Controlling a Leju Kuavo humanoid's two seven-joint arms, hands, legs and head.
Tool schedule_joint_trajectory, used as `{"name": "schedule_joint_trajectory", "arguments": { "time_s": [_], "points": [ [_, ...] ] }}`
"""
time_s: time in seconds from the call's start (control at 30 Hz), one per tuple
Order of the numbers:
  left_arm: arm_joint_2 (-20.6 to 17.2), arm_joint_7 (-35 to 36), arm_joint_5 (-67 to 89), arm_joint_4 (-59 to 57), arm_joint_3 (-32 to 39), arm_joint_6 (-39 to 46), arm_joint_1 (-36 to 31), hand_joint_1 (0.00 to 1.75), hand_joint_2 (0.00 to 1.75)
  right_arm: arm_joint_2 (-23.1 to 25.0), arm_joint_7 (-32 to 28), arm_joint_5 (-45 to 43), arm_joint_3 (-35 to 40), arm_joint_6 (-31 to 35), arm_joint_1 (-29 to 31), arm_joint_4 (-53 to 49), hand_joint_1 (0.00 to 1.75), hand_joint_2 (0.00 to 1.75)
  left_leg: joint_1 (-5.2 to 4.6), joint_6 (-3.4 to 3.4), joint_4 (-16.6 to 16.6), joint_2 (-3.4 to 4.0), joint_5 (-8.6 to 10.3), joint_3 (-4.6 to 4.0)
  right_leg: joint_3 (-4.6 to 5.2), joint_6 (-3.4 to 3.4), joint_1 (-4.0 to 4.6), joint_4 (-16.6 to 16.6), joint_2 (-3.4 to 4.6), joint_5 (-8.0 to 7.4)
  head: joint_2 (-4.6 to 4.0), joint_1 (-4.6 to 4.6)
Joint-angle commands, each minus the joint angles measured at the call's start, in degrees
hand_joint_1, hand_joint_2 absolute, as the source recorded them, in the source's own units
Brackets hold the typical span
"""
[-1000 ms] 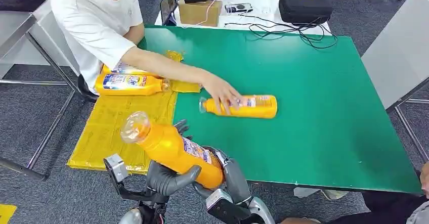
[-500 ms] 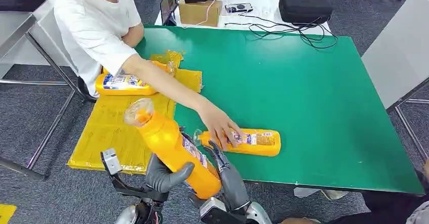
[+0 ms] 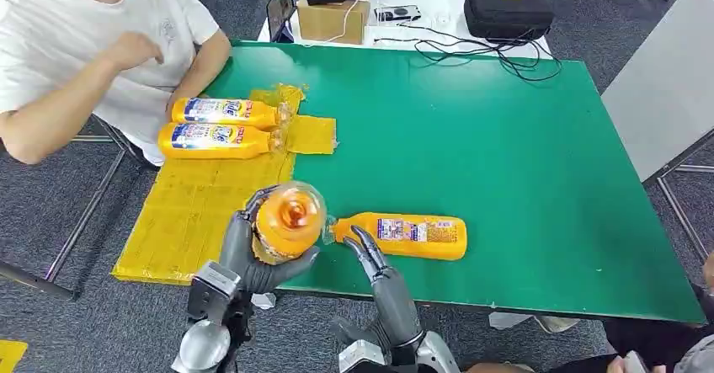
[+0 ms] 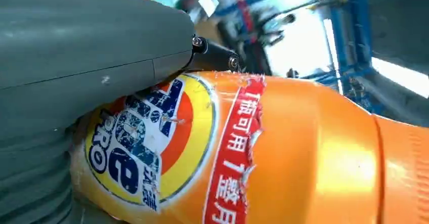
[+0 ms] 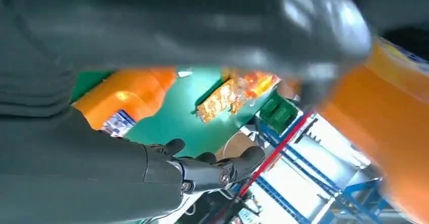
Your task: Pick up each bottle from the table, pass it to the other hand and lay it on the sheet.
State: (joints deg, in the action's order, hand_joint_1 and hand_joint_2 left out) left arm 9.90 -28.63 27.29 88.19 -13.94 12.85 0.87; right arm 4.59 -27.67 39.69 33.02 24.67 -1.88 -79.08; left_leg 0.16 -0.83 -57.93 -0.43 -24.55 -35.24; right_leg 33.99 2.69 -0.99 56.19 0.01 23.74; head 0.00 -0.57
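The left hand (image 3: pixel 253 251) gripped an orange bottle (image 3: pixel 289 220) at the near edge of the green table (image 3: pixel 522 179); the fingers were wrapped round its body, and the bottle stood on end with its clear cap pointing up toward the head camera; it was held above the seam between the table and the yellow sheet (image 3: pixel 198 213). In the left wrist view the same bottle (image 4: pixel 283 153) lay against the grey thumb, its printed label facing the lens.

The right hand (image 3: pixel 375 268) held nothing; its fingers were apart and extended, the fingertips just beside the neck end of a second bottle (image 3: pixel 402 235); contact could not be confirmed. In the right wrist view the dark fingers (image 5: pixel 212 168) were likewise spread and empty. The second bottle lay on its side on the table, near the front edge, cap toward the left hand.

Two further bottles (image 3: pixel 221 125) lay side by side on the far part of the sheet, touching or nearly so. A person (image 3: pixel 93 45) in a white shirt sat at the table's far left corner, one arm raised off the table, the other forearm resting at the corner. A cardboard box (image 3: pixel 333 19) and a black case (image 3: pixel 508 9) stood on the white surface beyond.
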Motion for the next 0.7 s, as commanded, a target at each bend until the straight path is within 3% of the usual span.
{"name": "schedule_joint_trajectory", "arguments": {
  "time_s": [0.03, 0.07, 0.1, 0.13, 0.17, 0.33, 0.47, 0.7],
  "points": [
    [-3.14, -0.76, 1.67, -5.9, 4.15, 0.14, -3.17, 0.68, 1.75, -0.13, -1.18, -1.11, -2.41, -1.44, 1.72, 0.85, 0.0, 0.0, 0.02, 0.05, 0.07, 0.08, -0.07, 0.29, -0.27, -0.12, 0.03, -0.07, 0.04, 0.06, 0.0, -0.02],
    [-3.58, -0.17, 2.9, -6.55, 4.68, 0.35, -3.63, 0.98, 1.75, 0.01, -1.7, -2.44, -2.52, -2.77, 1.78, 0.77, 0.0, 0.0, 0.02, 0.05, 0.06, 0.06, -0.06, 0.23, -0.21, -0.11, 0.03, -0.06, 0.02, 0.05, 0.0, 0.02],
    [-4.47, 0.44, 5.71, -8.13, 5.52, 1.91, -4.81, 1.41, 1.75, 0.03, -1.95, -2.43, -2.45, -3.16, 2.14, 1.0, 0.0, 0.0, 0.0, 0.03, 0.07, 0.0, -0.02, 0.15, -0.14, -0.07, 0.01, -0.05, -0.03, 0.03, 0.0, 0.0],
    [-5.34, 0.89, 7.51, -9.99, 5.98, 2.39, -6.24, 1.57, 1.75, 0.05, -2.02, -2.83, -2.39, -3.84, 2.5, 1.37, 0.0, 0.0, 0.05, 0.08, 0.09, 0.03, -0.13, 0.45, -0.45, -0.18, 0.07, -0.09, -0.03, 0.14, 0.0, 0.0],
    [-5.87, 1.25, 8.27, -11.39, 6.71, 2.68, -7.57, 1.75, 1.75, 0.11, -2.1, -3.52, -2.4, -4.72, 2.83, 1.63, 0.0, 0.0, 0.0, 0.04, 0.07, 0.0, -0.01, 0.16, -0.15, -0.08, 0.01, -0.05, 0.0, 0.02, 0.0, 0.0],
    [-9.03, 8.72, 20.84, -30.87, 6.94, 3.48, -20.82, 1.75, 1.75, 0.59, -3.31, -5.88, -2.27, -7.76, 5.29, 3.87, 0.0, 0.0, 0.05, 0.12, 0.15, -0.12, 0.08, 0.32, -0.31, -0.2, 0.07, -0.08, -0.15, -0.01, 0.0, 0.0],
    [-12.29, 16.99, 33.85, -50.1, 3.28, 4.33, -32.74, 1.75, 1.75, 0.17, -3.33, -7.08, -2.4, -9.29, 6.61, 5.02, 0.0, 0.0, 0.06, 0.07, 0.09, -0.22, 0.22, 0.17, -0.21, -0.14, 0.06, -0.03, -0.23, -0.05, 0.0, 0.02],
    [-11.77, 21.28, 36.72, -61.29, 3.18, 0.92, -39.87, 1.75, 1.75, 0.39, -3.73, -8.03, -2.38, -10.01, 7.73, 6.07, 0.0, 0.0, 0.06, 0.09, 0.05, -0.05, 0.23, 0.16, -0.16, -0.21, 0.05, 0.05, -0.08, -0.15, 0.0, 0.0]
  ]
}}
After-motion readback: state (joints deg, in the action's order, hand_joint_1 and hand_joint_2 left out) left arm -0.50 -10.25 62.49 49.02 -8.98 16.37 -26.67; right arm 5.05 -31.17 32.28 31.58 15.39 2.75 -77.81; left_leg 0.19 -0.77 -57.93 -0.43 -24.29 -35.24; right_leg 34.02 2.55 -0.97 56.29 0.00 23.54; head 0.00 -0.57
